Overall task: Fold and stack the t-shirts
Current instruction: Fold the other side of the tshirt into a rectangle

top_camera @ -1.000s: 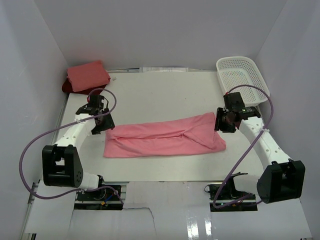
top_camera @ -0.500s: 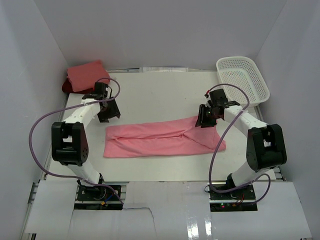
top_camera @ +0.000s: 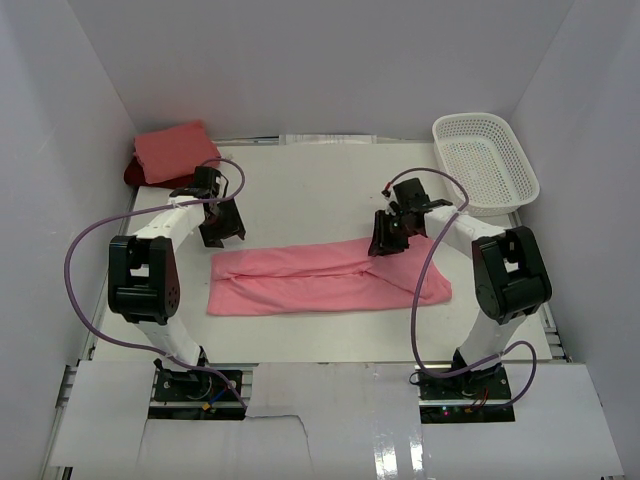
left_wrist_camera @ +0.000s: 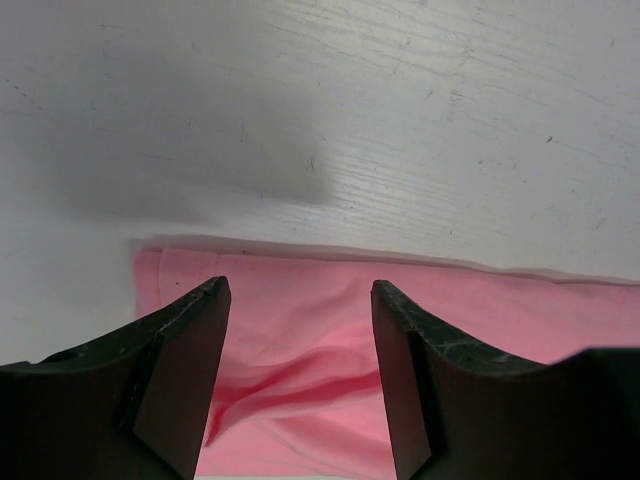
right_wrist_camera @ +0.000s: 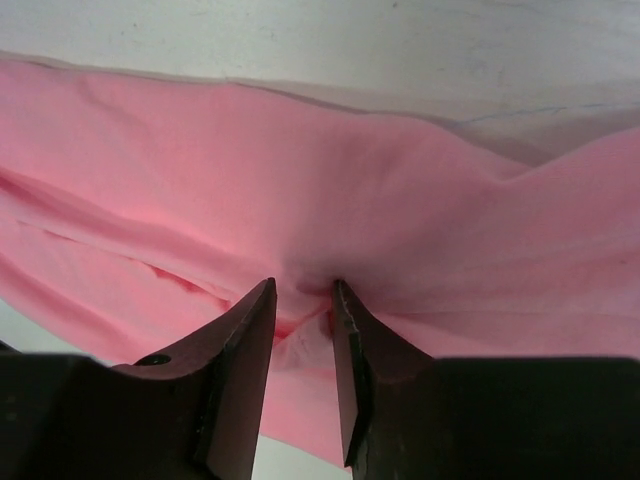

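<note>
A rose pink t-shirt (top_camera: pixel 320 280) lies folded into a long strip across the middle of the table. My left gripper (top_camera: pixel 222 230) hovers open over its far left corner; in the left wrist view the cloth (left_wrist_camera: pixel 300 340) shows between the spread jaws of the gripper (left_wrist_camera: pixel 298 285), untouched. My right gripper (top_camera: pixel 385 240) is down on the strip's far edge, right of the middle. There its jaws (right_wrist_camera: pixel 302 285) stand narrow, with a pucker of pink cloth (right_wrist_camera: pixel 400 200) between them, not yet pinched. A folded salmon pink t-shirt (top_camera: pixel 175 150) lies on a dark red one (top_camera: pixel 133 175) at the back left.
A white mesh basket (top_camera: pixel 485 160) stands at the back right corner. White walls close in the table on three sides. Purple cables loop from both arms over the table's sides.
My right gripper has moved left along the shirt's far edge from its right end and narrowed onto the cloth. My left gripper has moved back and slightly right to the far left corner.
</note>
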Controlling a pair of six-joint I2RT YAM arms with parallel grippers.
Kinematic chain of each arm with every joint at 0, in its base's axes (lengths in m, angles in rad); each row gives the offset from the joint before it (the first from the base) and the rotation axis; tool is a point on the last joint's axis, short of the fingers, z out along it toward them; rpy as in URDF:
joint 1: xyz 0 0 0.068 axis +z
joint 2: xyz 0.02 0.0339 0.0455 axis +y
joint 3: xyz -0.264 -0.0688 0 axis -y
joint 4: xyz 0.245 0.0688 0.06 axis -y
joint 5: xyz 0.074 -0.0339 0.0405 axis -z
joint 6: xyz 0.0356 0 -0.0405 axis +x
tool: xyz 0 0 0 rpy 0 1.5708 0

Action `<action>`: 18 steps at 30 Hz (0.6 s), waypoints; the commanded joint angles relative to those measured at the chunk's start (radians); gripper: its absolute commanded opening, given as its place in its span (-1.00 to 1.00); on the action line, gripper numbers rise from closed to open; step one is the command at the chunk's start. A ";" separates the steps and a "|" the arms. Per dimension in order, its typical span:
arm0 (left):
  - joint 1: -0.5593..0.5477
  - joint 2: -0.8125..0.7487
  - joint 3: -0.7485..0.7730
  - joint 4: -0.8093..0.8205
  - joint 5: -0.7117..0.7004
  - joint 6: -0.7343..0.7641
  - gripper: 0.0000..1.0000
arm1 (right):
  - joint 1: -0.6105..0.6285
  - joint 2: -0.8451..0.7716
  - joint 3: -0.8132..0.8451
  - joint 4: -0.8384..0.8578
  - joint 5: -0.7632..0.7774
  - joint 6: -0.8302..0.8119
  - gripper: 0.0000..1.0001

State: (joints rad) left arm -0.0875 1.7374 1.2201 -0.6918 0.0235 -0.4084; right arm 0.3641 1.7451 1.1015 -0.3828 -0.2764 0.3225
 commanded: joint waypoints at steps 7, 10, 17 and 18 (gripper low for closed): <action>-0.003 -0.013 0.012 0.031 0.013 0.008 0.39 | 0.047 -0.053 0.003 -0.018 0.042 0.020 -0.34; -0.003 -0.009 0.012 0.032 0.021 0.010 0.38 | 0.050 -0.074 -0.005 -0.037 0.069 0.021 -0.28; -0.003 -0.015 0.009 0.035 0.019 0.014 0.38 | 0.056 -0.087 -0.005 -0.070 0.166 0.004 -0.22; -0.003 -0.015 0.007 0.037 0.019 0.014 0.38 | 0.056 -0.084 -0.006 -0.070 0.166 0.003 -0.22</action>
State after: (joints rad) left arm -0.0875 1.7374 1.2201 -0.6720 0.0345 -0.4042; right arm 0.4149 1.6897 1.0977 -0.4274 -0.1589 0.3351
